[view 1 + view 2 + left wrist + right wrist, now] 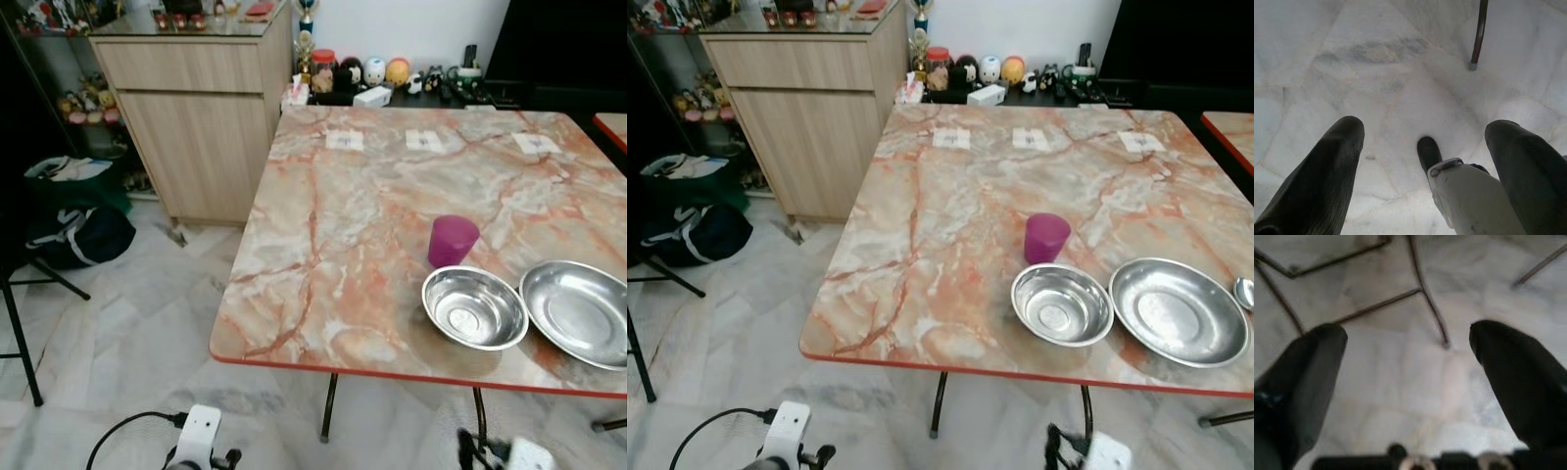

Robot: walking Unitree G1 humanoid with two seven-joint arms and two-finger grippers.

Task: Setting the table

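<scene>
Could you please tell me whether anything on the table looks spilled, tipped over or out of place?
Nothing stands out. The purple cup is upright, and the bowl and plate sit flat near the table's front edge. No spills.

A purple cup (453, 240) stands upright behind a steel bowl (474, 307), beside a steel plate (578, 313).
</scene>
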